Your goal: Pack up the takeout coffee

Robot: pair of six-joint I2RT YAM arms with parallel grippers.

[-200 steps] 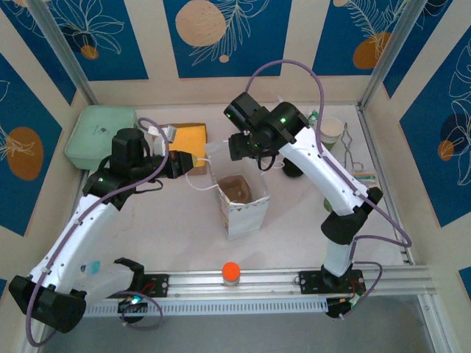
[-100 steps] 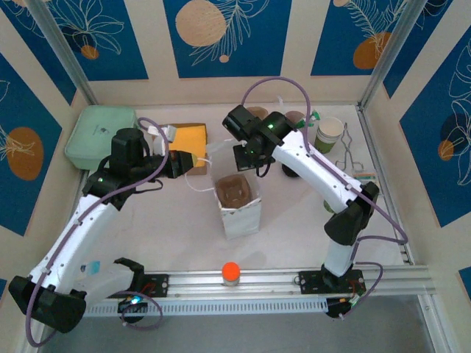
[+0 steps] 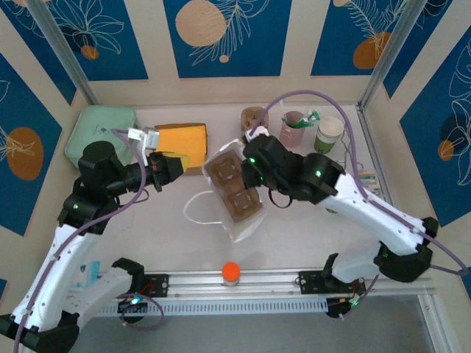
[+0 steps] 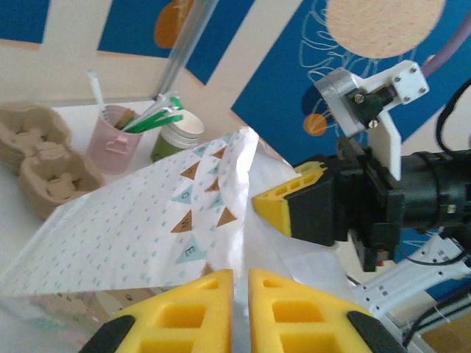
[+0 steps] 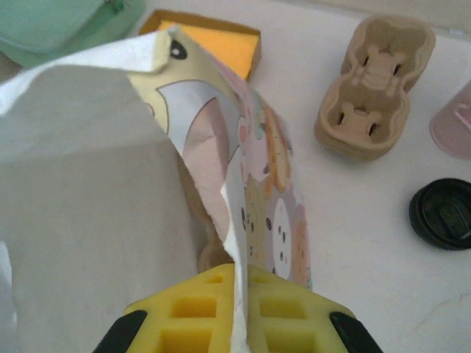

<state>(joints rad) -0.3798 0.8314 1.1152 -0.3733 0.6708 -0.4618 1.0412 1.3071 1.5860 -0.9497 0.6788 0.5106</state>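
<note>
My right tool (image 5: 241,278) was shut all the way on the rim of the white patterned paper bag (image 5: 88,198), with the paper running down between its yellow fingers. My left tool (image 4: 241,283) had its fingers almost together but clear of the bag's other side. That left the bag hanging from my right tool alone at the middle of the table (image 3: 287,243). From above, the bag lay tipped rather than square on its base, and a brown pulp two-socket carrier (image 3: 232,185) showed inside it.

The takeout coffee (image 5: 441,215) stood on the table just right of the bag, outside it, near a loose second pulp carrier (image 5: 372,88). I could see its round black plastic lid but not the green cup wall under it.

I judged the step in hand to be opening and steadying the bag. To do it well, I needed to:

- draw the two rims apart evenly and gently, since pinched paper tears
- settle the base flat so the sockets faced up
- release only then the right side, which was nearer the cup
- take the cup upright by its wall, not by the lid, which might pop off
- steer clear of the pink cup with straws (image 3: 294,131) and the lidless green cup (image 3: 329,136) at the far right
</note>
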